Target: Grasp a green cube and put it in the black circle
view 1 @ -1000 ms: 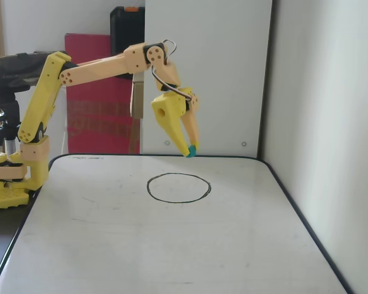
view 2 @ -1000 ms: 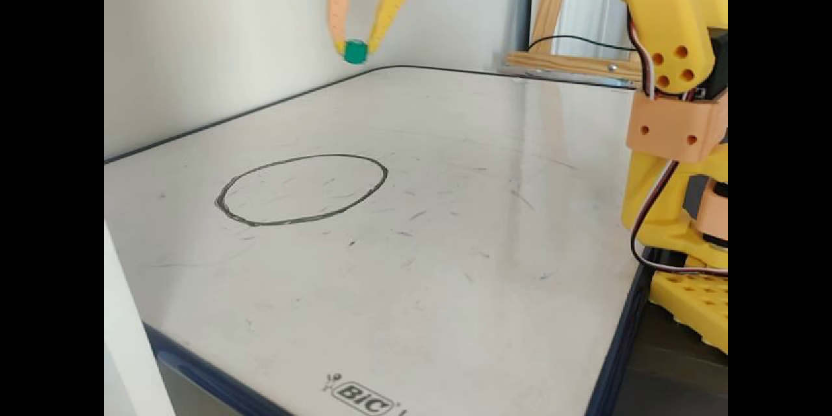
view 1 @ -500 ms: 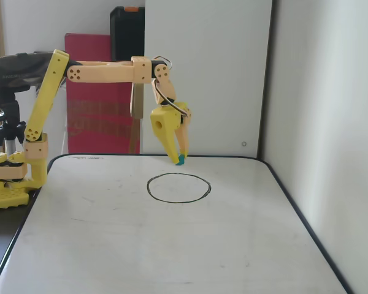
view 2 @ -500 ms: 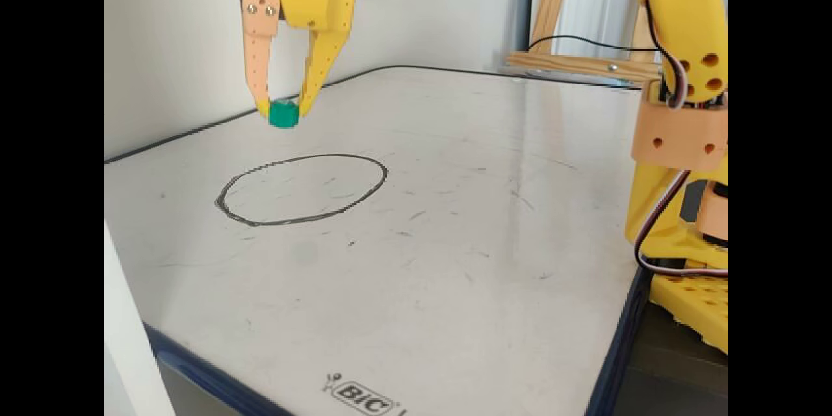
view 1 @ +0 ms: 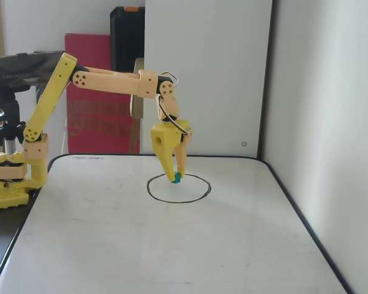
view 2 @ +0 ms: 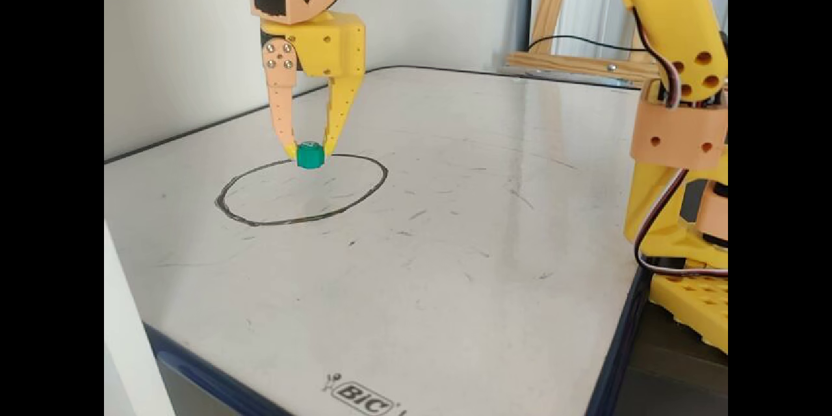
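Observation:
A small green cube (view 2: 310,155) is held between the tips of my yellow and peach gripper (view 2: 308,152). It also shows in the other fixed view (view 1: 177,178), in the gripper (view 1: 176,177). The gripper points straight down and holds the cube a little above the whiteboard, over the far part of the black circle (view 2: 227,211) drawn on the board. The circle also shows in the other fixed view (view 1: 156,195). A faint shadow lies inside the circle below the cube.
The whiteboard (view 2: 455,240) has a dark rim and light marker smudges. The arm's yellow base (view 1: 9,177) stands at its left edge in one fixed view, at the right (view 2: 682,221) in the other. White walls (view 1: 319,122) border the board. A red panel (view 1: 98,92) stands behind.

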